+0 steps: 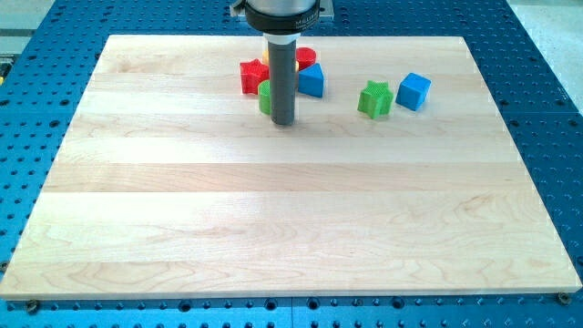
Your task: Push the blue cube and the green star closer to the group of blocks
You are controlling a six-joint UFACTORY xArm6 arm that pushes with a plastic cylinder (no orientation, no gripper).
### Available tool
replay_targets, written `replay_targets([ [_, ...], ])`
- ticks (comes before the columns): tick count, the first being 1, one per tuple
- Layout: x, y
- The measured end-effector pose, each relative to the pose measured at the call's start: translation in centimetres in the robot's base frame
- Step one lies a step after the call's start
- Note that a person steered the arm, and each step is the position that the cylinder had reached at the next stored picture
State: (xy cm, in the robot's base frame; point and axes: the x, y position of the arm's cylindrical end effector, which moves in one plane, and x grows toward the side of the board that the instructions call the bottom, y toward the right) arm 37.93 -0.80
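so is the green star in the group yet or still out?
Out. The green star sits beside the blue cube, apart from the cluster around my tip.

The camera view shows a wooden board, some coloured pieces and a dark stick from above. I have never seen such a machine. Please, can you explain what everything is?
This is a single picture from one camera that looks down at a slant on a wooden board, which lies on a blue perforated table.

The dark stick is a straight rod fixed to a robot arm; the arm enters from the view's top. There is no claw, so nothing is held. The rod only pushes blocks with its lower end, my tip.

Near the view's top lies a group of blocks: a red block, a green block half hidden behind the rod, a blue block, another red block and a bit of yellow. My tip stands at the green block's right side.

To the view's right, apart from the group, sit a green star and a blue cube.
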Motion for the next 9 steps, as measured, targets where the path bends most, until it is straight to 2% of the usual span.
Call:
replay_targets([
  [1,3.6,0.1],
  [2,9.8,4.2],
  [3,12.0,11.5],
  [5,6.4,28.0],
  [6,3.1,31.2],
  [7,-2.1,29.6],
  [8,-4.3,24.9],
  [9,-4.3,23.8],
])
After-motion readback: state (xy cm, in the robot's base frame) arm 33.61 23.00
